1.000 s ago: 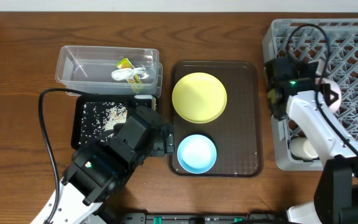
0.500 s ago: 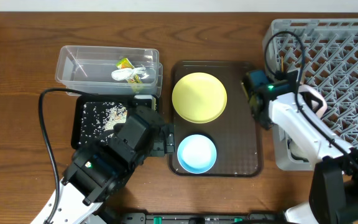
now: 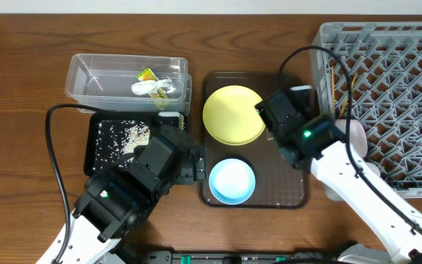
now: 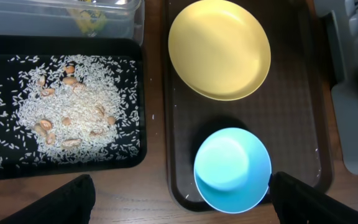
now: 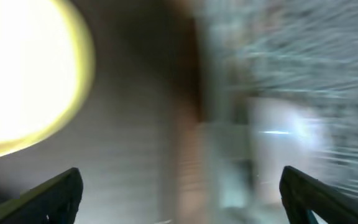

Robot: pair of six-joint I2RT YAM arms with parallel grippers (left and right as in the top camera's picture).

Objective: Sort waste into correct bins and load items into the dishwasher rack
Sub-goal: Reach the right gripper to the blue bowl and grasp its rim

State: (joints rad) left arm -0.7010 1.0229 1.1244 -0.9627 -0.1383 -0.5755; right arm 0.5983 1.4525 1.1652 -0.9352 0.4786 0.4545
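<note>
The right tool [image 5: 179, 193] was spread wide and held nothing, right by the edge of the round yellow plate [image 3: 234, 115]. The left tool [image 4: 182, 196] was spread too, just beside the light blue bowl [image 3: 231, 180]. Both dishes sat on the dark brown tray [image 3: 291, 183].

No word, label, brand, number or sign can be read in any view. The snack wrapper [image 3: 151, 82] lying in the clear tub [image 3: 94, 82] carries green-and-orange printing, but it is crumpled and too small for any letter to be made out, both from overhead and from the left wrist. The right wrist view is blurred throughout, and nothing legible shows in it.
</note>
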